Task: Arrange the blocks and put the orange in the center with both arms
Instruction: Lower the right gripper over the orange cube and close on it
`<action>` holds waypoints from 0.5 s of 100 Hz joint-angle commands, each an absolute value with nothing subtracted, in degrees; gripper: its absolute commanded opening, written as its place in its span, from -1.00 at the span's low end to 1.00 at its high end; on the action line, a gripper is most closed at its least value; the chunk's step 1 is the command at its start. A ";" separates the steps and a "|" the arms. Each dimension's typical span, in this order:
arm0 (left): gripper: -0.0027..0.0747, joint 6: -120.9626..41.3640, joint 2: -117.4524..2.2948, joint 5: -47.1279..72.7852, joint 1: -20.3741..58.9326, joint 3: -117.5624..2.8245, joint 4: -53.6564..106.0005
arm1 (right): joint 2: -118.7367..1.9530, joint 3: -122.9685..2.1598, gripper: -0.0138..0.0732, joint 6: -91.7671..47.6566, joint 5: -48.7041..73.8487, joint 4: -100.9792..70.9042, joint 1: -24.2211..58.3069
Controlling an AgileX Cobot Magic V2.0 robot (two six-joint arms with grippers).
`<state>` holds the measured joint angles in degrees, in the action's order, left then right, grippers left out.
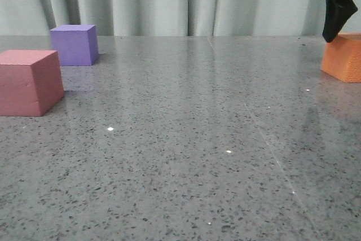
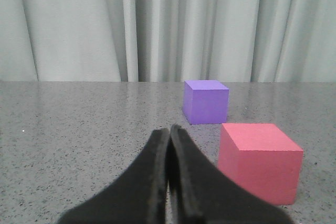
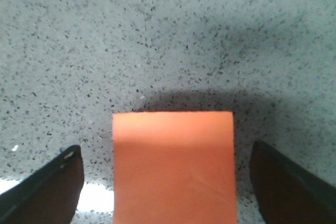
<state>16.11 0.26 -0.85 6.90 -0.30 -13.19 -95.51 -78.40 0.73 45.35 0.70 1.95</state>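
Orange cube (image 3: pixel 173 166) far right on the surface (image 1: pixel 186 156); right gripper (image 3: pixel 167 182) above it, jaws wide, 1 each side. Judged: descend centred, close on flat faces. Left gripper (image 2: pixel 169 182) jaws closed, empty, near pink-red cube (image 2: pixel 260 161) and purple cube (image 2: pixel 206 100).

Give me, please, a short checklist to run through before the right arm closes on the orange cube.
1. Right gripper open, one finger on each side of the orange cube: ok.
2. Cube roughly centred between the fingers: ok.
3. Fingers low enough to grip its sides: cannot tell.
4. Left gripper shut, holding nothing: ok.
5. Pink-red cube and purple cube stand apart at the table's left: ok.
6. Middle of the table free for the orange cube: ok.
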 commanded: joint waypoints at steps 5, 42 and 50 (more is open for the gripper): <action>-0.98 16.24 2.13 -5.27 6.77 2.86 -13.06 | -94.98 -80.40 0.77 0.00 42.86 0.67 1.45; -0.98 16.24 2.13 -5.27 6.77 2.86 -13.06 | -96.63 -80.40 0.49 0.00 42.83 0.67 1.39; -0.98 16.24 2.13 -5.27 6.77 2.86 -13.06 | -96.63 -80.40 0.18 0.00 42.94 0.67 1.39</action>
<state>16.11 0.26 -0.85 6.90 -0.30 -13.19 -99.13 -78.40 0.63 45.04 0.70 1.87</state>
